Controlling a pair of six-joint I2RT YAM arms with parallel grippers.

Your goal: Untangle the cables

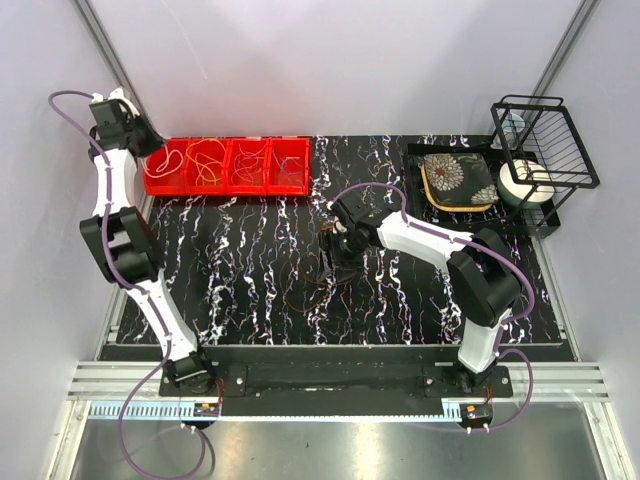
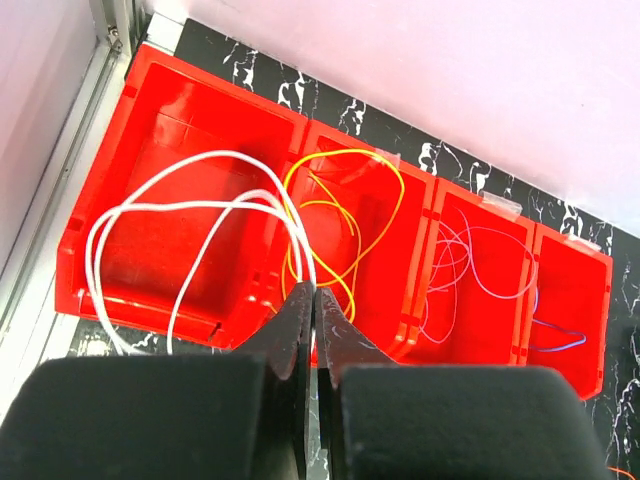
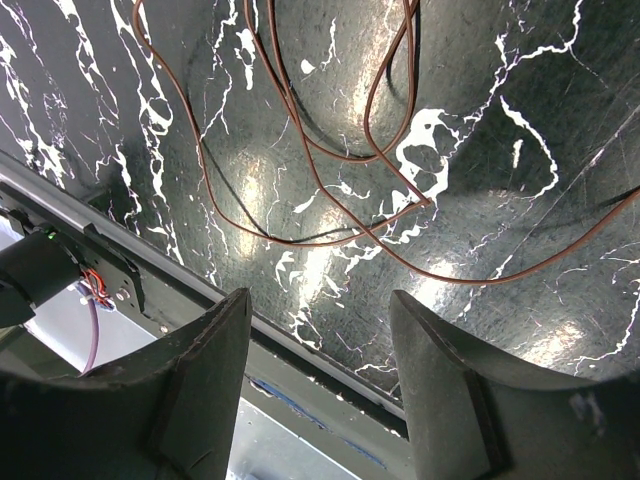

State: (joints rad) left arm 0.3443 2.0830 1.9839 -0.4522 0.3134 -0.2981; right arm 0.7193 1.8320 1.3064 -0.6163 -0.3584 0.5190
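Our left gripper (image 2: 310, 300) had its fingers pressed together with no gap. Strands of the white cable (image 2: 225, 153) ran right up to its tips, but we could not tell whether any strand was pinched between them. It hovered over the left end of the red bin (image 2: 220, 85), which sat at the far left of the table. The white cable looped through the bin's leftmost compartment and spilled a little over its near wall. A yellow cable (image 2: 345, 151) coiled in the next compartment, thin violet wires (image 2: 455, 260) lay in the third, and a blue wire (image 2: 560, 345) lay in the rightmost.

Our right gripper (image 3: 318, 320) stood partly open and held nothing. It hung low over the black marbled tabletop (image 3: 480, 100) near the middle of the table. Just beyond its fingers the brown cables (image 3: 310, 242) lay on the surface, looped and crossing one another.

We judged the task well advanced. Four compartments held separated colours, while the brown tangle in mid-table was not yet pulled apart or binned. The white cable also needed settling fully inside its compartment.
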